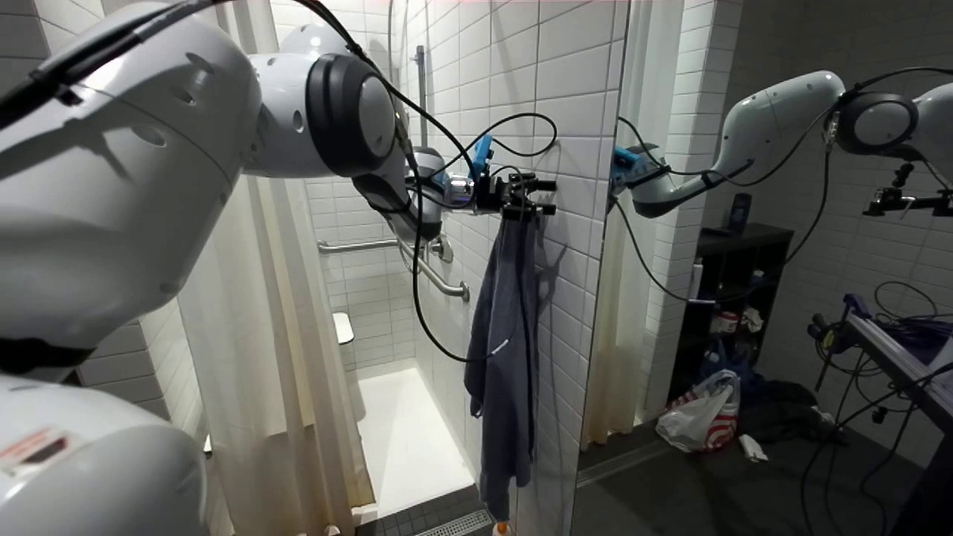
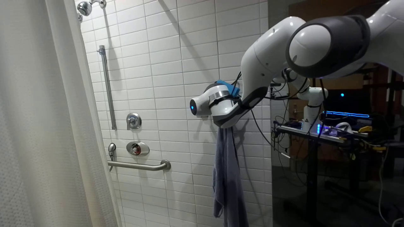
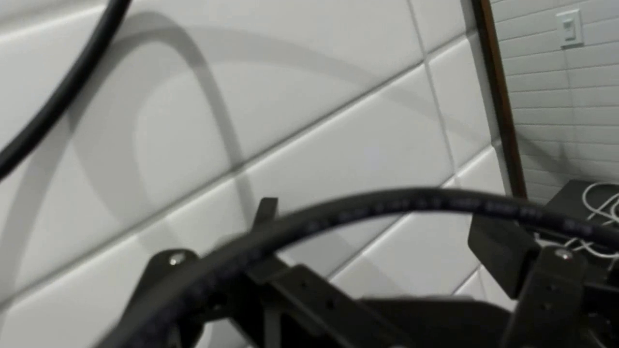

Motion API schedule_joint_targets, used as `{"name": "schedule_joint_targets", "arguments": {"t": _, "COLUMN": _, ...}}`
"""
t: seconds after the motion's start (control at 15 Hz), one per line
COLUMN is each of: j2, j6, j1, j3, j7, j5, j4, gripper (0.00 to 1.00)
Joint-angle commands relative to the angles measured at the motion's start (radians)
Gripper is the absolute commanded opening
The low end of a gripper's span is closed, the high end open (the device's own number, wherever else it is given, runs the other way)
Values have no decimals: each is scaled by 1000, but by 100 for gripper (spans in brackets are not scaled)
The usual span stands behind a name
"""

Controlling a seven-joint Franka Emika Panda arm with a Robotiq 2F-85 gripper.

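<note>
Black, angular gripper [image 1: 552,197] — blocky fingers [image 1: 546,185] wide apart — near a draped blue-grey cloth towel [image 1: 499,309] and glossy tile [image 1: 573,93].

Glossy white, dark-banded robot arm [image 1: 179,149]: extended from near left in an exterior view. White, smooth-shelled forearm [image 2: 266,50]: sloping down to rounded white wrist [image 2: 218,101]. Blunt black fingers [image 1: 547,185]: parted, pointing right.

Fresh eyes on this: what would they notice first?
The bulky white robot arm, large in both exterior views. Next, its open gripper by the tiled wall, near the top of a hanging blue-grey towel. Then the mirror beside that wall, doubling the arm.
</note>
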Motion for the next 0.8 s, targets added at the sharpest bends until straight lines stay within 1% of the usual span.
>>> {"name": "schedule_joint_targets", "arguments": {"t": 0.0, "j2": 9, "j6": 3, "j1": 5, "j3": -3, "j7": -51, "j5": 4, "j4": 14, "gripper": 100}}
{"name": "schedule_joint_targets", "arguments": {"t": 0.07, "j2": 17, "j6": 5, "j1": 7, "j3": -3, "j7": -85, "j5": 5, "j4": 26, "gripper": 100}}
{"name": "schedule_joint_targets", "arguments": {"t": 0.2, "j2": 36, "j6": -10, "j1": 23, "j3": -11, "j7": -106, "j5": -13, "j4": 39, "gripper": 100}}
{"name": "schedule_joint_targets", "arguments": {"t": 0.4, "j2": 76, "j6": -62, "j1": 78, "j3": -24, "j7": -133, "j5": -58, "j4": 40, "gripper": 100}}
{"name": "schedule_joint_targets", "arguments": {"t": 0.6, "j2": 127, "j6": -147, "j1": 138, "j3": -38, "j7": -176, "j5": -132, "j4": 37, "gripper": 100}}
{"name": "schedule_joint_targets", "arguments": {"t": 0.67, "j2": 96, "j6": -102, "j1": 94, "j3": -7, "j7": -142, "j5": -93, "j4": 28, "gripper": 100}}
{"name": "schedule_joint_targets", "arguments": {"t": 0.73, "j2": 108, "j6": -114, "j1": 104, "j3": -7, "j7": -139, "j5": -98, "j4": 28, "gripper": 100}}
